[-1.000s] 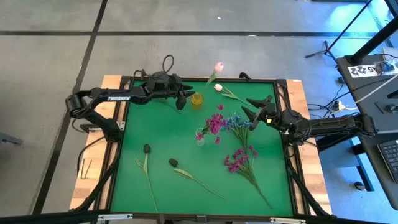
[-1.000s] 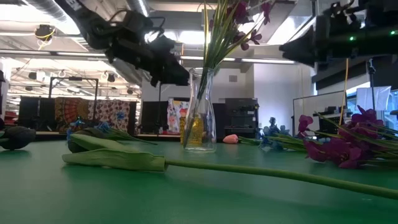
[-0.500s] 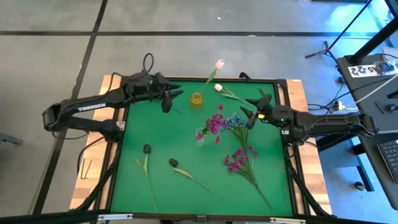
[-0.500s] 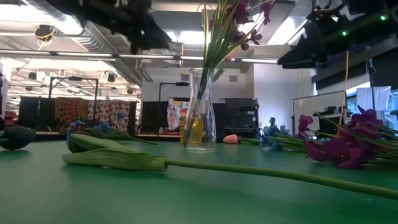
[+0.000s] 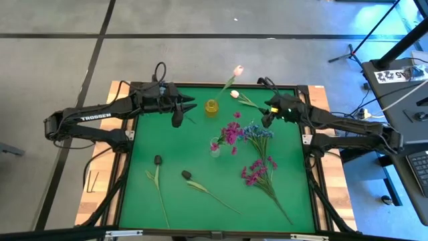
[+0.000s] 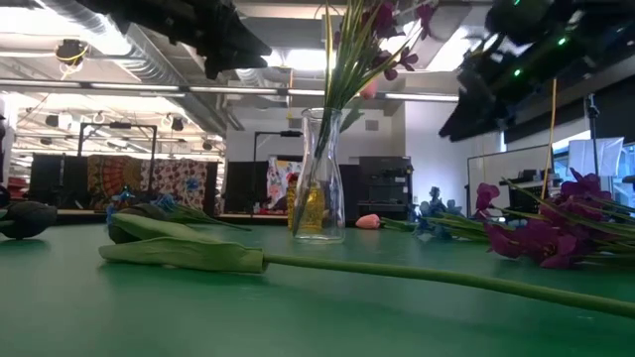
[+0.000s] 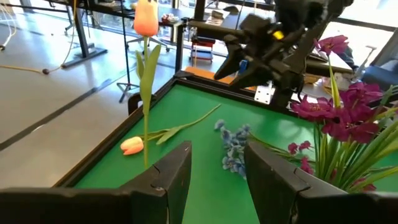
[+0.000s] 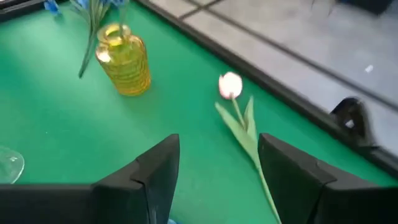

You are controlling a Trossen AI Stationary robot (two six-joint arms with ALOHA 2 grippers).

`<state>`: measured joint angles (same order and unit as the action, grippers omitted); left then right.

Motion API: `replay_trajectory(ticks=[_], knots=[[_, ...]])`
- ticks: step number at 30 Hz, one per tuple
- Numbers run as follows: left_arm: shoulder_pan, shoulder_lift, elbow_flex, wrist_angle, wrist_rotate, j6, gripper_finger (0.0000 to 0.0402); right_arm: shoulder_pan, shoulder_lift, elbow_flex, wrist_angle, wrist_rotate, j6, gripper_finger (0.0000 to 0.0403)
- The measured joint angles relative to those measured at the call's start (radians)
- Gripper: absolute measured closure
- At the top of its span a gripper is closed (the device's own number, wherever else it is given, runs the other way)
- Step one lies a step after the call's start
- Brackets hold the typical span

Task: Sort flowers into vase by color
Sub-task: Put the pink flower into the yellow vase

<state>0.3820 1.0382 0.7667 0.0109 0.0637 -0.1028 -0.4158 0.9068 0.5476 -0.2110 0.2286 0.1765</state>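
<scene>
1. Right wrist view: we are hovering the right gripper, fingers spread and empty, over a white-pink tulip lying at the far edge of the table, right of the yellow vase.
2. We are judging the tulip light, its stem limp and bud crushable; mid-stem is our hold.
3. We are seeing one tulip standing in the yellow vase and magenta flowers in the clear vase.
4. We are holding the left gripper spread left of the yellow vase.
</scene>
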Motion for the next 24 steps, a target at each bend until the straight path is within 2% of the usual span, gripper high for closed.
replay_trajectory(ticks=[4, 9, 17, 24], knots=[[-0.007, 0.0, 0.0, -0.01, -0.001, 0.0, 0.0259, -0.104, 0.086, 0.0, 0.016, -0.09, -0.014, 0.0185], [-0.019, 0.001, 0.0, -0.028, 0.0, 0.0, 0.0259, -0.193, 0.218, 0.0, 0.068, -0.109, -0.035, 0.0185], [-0.024, 0.001, 0.0, -0.029, 0.0, 0.0, 0.0259, -0.289, 0.431, 0.0, 0.228, -0.168, -0.075, 0.0185], [-0.024, 0.001, 0.0, -0.037, 0.0, -0.001, 0.0259, -0.327, 0.592, 0.06, 0.229, -0.26, -0.148, 0.0185]])
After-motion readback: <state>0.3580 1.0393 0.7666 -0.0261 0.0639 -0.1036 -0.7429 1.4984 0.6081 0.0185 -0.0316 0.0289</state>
